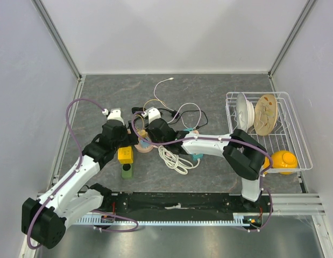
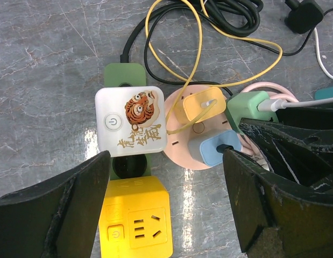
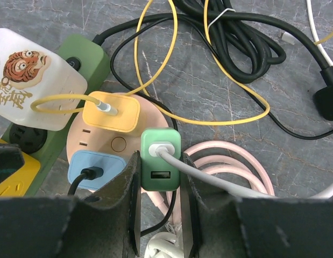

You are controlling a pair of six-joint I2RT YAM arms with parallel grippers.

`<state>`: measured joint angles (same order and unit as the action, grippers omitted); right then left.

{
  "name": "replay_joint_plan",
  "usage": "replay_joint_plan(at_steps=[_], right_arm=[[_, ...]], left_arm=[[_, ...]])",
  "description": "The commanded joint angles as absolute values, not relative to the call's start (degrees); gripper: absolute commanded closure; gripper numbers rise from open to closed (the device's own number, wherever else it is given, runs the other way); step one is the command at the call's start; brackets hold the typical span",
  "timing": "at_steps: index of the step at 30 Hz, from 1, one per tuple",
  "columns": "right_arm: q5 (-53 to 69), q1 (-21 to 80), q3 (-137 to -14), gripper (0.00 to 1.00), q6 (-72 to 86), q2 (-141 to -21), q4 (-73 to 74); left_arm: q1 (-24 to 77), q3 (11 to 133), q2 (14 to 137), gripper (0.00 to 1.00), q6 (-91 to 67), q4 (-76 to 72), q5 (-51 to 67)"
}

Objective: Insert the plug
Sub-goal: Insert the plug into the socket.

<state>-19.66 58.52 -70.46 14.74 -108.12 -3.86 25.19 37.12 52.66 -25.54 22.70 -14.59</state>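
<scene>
While the right gripper (image 3: 160, 160) has its jaws clenched on the small green plastic charger plug (image 3: 161, 144) by its flat sides, that plug sits at the right edge of the round pink socket hub (image 3: 119, 144) on the desk (image 3: 300, 161) — light, rigid, probably slick, and its white cable (image 3: 209, 180) is likely to tug. The left gripper (image 2: 166, 156) has its jaws released, gaping wide.

Left arm: white-shelled left arm (image 1: 75, 180), black joints, thin purple cable (image 1: 68, 115) looping wide.
Right arm: white-shelled right arm (image 1: 206, 145), chunky black elbow.
Fingers: matte black fingers (image 2: 48, 215), scuffed grey edges.
</scene>
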Motion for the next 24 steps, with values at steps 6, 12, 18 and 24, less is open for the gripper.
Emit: replay_joint_plan(at_steps=[6,12,18,24], right_arm=[[-20.3,59.6,-72.2,1.0,15.2,-110.0,-4.0],[-21.3,60.6,-75.3,1.0,15.0,-110.4,-0.1],[-23.3,60.8,-77.0,1.0,15.5,-111.1,4.6],[-21.5,61.1,-78.2,1.0,16.1,-113.0,6.2]], left_arm=[[25.0,38.5,51.1,0.09,-24.5,22.1,-15.6],[25.0,38.4,50.4,0.1,-24.4,22.7,-15.6],[25.0,38.1,49.9,0.1,-24.4,22.9,-15.6],[25.0,38.1,49.7,0.09,-24.4,22.9,-15.6]])
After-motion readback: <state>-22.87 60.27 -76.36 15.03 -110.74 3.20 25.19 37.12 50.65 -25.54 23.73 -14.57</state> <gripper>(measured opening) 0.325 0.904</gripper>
